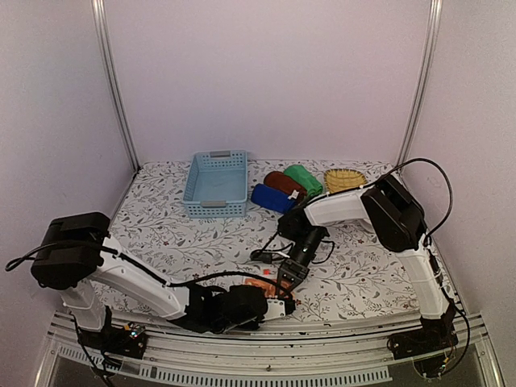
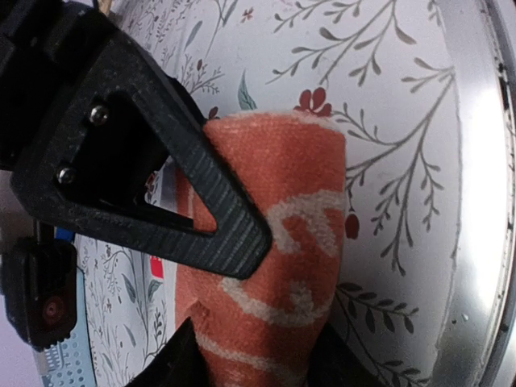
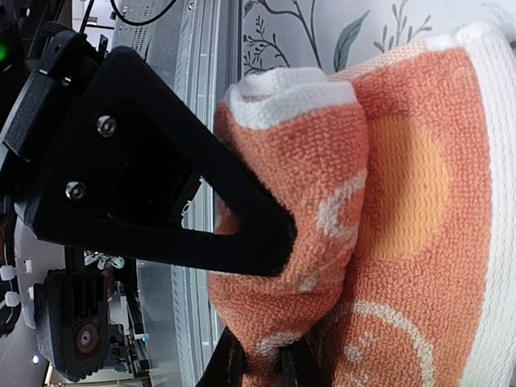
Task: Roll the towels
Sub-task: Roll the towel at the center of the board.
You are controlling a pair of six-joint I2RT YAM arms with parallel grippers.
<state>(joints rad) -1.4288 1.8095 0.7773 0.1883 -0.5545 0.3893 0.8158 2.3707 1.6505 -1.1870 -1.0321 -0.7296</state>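
Note:
The orange towel [image 1: 260, 285] with white pattern lies near the front edge of the table, partly rolled. My left gripper [image 1: 274, 305] is closing on its rolled part [image 2: 282, 185], with one finger [image 2: 218, 218] pressed on top. My right gripper [image 1: 289, 278] reaches down from behind and is shut on a folded edge of the same towel [image 3: 339, 161], with its finger [image 3: 242, 234] against the roll. The dark blue [image 1: 272, 197], maroon [image 1: 284, 184] and green [image 1: 304, 180] towels lie rolled together at the back.
A light blue plastic basket [image 1: 217, 184] stands at the back left. A yellow wicker tray [image 1: 344, 179] sits to the right of the rolled towels. The table's metal front rail [image 2: 484, 201] runs close beside the orange towel. A black cable [image 1: 270, 250] trails on the cloth.

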